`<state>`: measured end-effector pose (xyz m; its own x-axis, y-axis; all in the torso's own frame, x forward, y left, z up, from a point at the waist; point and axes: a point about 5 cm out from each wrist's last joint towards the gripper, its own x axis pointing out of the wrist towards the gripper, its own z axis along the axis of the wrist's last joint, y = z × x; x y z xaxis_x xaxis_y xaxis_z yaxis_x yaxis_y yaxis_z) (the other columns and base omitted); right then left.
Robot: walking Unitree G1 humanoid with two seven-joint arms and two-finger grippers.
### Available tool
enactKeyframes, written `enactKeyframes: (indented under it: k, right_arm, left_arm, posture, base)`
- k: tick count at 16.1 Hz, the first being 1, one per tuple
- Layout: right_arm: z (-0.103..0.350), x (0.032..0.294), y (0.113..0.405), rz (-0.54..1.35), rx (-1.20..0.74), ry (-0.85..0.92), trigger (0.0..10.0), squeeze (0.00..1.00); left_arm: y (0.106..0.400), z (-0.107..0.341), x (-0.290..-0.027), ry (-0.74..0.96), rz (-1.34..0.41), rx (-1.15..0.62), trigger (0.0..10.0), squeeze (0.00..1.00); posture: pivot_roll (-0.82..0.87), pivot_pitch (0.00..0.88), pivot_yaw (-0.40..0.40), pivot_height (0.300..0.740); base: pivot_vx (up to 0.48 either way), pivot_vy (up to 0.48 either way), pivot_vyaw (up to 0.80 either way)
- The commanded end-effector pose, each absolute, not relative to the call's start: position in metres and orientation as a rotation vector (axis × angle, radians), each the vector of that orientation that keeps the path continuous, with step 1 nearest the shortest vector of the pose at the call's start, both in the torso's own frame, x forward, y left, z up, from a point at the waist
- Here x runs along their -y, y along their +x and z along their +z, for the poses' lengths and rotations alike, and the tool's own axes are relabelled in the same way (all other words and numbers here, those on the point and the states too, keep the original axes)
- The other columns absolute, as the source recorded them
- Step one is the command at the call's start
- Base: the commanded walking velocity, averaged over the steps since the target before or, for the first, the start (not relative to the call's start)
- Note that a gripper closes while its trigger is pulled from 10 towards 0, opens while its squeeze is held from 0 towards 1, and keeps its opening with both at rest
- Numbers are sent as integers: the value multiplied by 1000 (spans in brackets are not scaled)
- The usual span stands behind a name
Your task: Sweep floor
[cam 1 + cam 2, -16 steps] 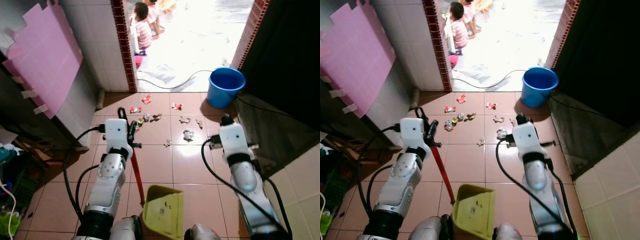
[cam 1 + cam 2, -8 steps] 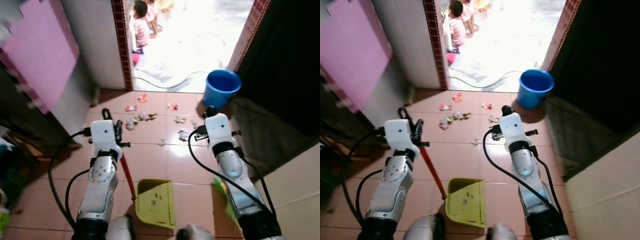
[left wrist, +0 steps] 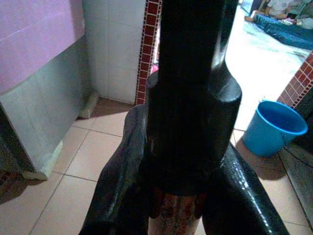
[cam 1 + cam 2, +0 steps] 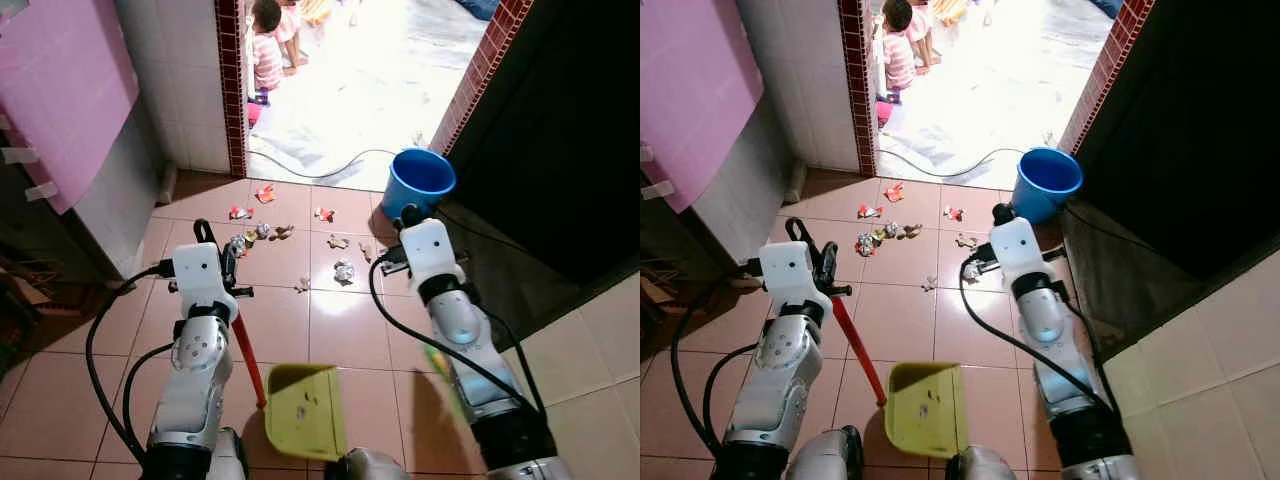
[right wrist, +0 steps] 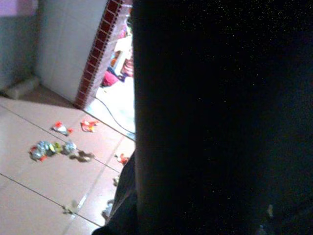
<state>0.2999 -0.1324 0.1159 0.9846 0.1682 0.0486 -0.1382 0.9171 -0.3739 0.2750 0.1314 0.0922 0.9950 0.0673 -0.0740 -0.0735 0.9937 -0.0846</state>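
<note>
1. On the tiled floor (image 4: 330, 330) ahead, at 12 o'clock from the robot, the scattered litter (image 4: 262, 232) lies between the grippers and the doorway. The whole picture has shifted since a second ago, so the head camera has moved; the scraps themselves look undisturbed, and sweeping has not yet begun.
2. The blue bucket (image 4: 418, 181) now stands at 1 o'clock, just beyond the right gripper (image 4: 410, 215). Against the earlier frames the robot's view has turned, which I judge as lining up for a first stroke.
3. The left gripper (image 4: 214, 240) is clenched around the red dustpan handle (image 4: 248, 360). The yellow-green dustpan (image 4: 305, 410) hangs low at 6 o'clock, well short of the litter.
4. The left wrist view confirms that grasp: black fingers (image 3: 117, 196) wrap the red shaft.
5. The right wrist view is mostly blocked by something dark; I cannot tell whether that gripper's fingers are closed. A green blur beside the right arm may be a broom.
6. The head views add a person crouched outside the doorway at 11 o'clock.
</note>
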Motion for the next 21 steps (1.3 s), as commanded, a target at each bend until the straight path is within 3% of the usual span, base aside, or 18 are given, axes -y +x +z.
enactKeyframes:
  k: [1, 7, 10, 21]
  right_arm:
    - [122, 144, 300, 109, 107, -389, 10000, 0]
    - [126, 159, 308, 18, 103, -324, 10000, 0]
    - [124, 156, 309, 27, 96, -308, 10000, 0]
    - [121, 149, 310, 16, 99, -274, 10000, 0]
  left_arm:
    - [278, 107, -126, -118, 31, -13, 10000, 0]
    - [288, 116, -128, -115, -22, 26, 10000, 0]
    - [290, 117, -131, -107, -40, 24, 10000, 0]
    - [293, 117, -126, -80, -108, -2, 10000, 0]
  posture:
    - [-91, 93, -88, 740]
    - [-95, 91, -71, 740]
    - [-85, 86, -66, 740]
    - [-75, 104, -36, 740]
  base:
    - [0, 0, 0]
    - [102, 0, 0]
    - [344, 328, -475]
    - [326, 350, 0]
